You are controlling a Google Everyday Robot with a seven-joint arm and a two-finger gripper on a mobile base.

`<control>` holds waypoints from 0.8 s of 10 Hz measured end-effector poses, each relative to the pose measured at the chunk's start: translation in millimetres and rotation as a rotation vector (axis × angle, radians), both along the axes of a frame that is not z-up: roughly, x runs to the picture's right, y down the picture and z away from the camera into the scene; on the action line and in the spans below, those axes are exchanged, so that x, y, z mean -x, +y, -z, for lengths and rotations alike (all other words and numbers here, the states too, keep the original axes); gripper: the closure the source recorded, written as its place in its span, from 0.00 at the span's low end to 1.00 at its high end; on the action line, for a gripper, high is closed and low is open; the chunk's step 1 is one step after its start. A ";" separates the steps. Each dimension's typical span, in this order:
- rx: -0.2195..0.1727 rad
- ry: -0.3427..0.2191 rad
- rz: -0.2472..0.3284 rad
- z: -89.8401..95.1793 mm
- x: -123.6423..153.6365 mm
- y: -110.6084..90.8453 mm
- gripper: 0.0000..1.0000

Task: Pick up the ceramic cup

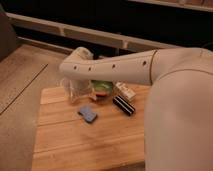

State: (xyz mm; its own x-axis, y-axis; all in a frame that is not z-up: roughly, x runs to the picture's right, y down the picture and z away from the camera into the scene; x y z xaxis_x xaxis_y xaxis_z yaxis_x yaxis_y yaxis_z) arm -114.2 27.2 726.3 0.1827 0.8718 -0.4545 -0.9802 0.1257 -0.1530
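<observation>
Wooden table [75,142]: gripper [76,91] beside green bowl [102,88].

Pincer [78,91] above board [75,142], cup perhaps hidden

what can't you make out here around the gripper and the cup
All in the camera view:
1. The ceramic cup cannot be separated from the gripper, which hangs low over the back left of the wooden table. Whether they touch cannot be told.
2. The far rim of the green bowl is hidden by the arm.
3. The white box lies partly under the arm.
4. The table's right side is covered by the robot's body.
</observation>
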 end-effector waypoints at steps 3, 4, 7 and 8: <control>-0.187 -0.130 0.050 -12.9 10.3 -78.9 0.35; -0.204 -0.140 0.052 -13.8 9.9 -87.3 0.35; -0.204 -0.139 0.057 -13.3 10.1 -86.8 0.35; -0.207 -0.125 0.058 -12.7 8.0 -87.2 0.35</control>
State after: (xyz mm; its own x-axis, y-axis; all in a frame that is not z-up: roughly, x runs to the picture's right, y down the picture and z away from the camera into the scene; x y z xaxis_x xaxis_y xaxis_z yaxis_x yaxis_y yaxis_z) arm -122.2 -59.9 738.9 0.2788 0.9303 -0.2381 -0.9454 0.2224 -0.2382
